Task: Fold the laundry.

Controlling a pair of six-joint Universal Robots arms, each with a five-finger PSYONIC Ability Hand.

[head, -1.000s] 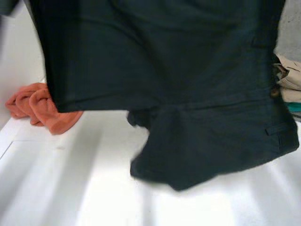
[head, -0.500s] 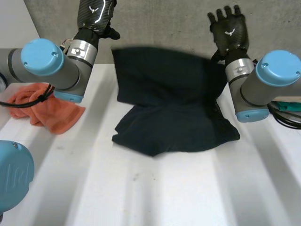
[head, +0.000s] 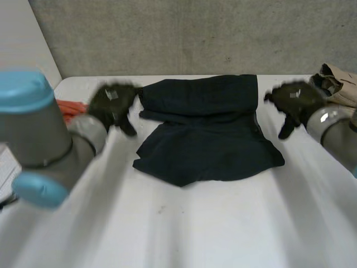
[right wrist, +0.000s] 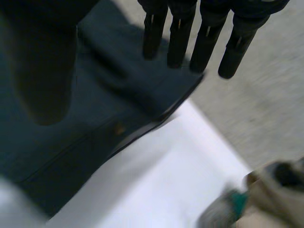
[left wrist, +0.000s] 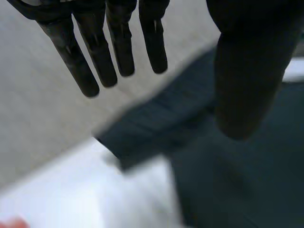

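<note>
Dark garment flat on table, far-centre, far part folded over. Long axis side to side, wider end nearest. Left hand and right hand flanking far corners, fingers straight, empty.

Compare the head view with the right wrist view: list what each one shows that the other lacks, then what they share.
Head view: the left hand and an orange cloth near it. Right wrist view: a teal item by the beige pile. Shared: the dark garment on the white table, the open right hand, the beige pile.
</note>
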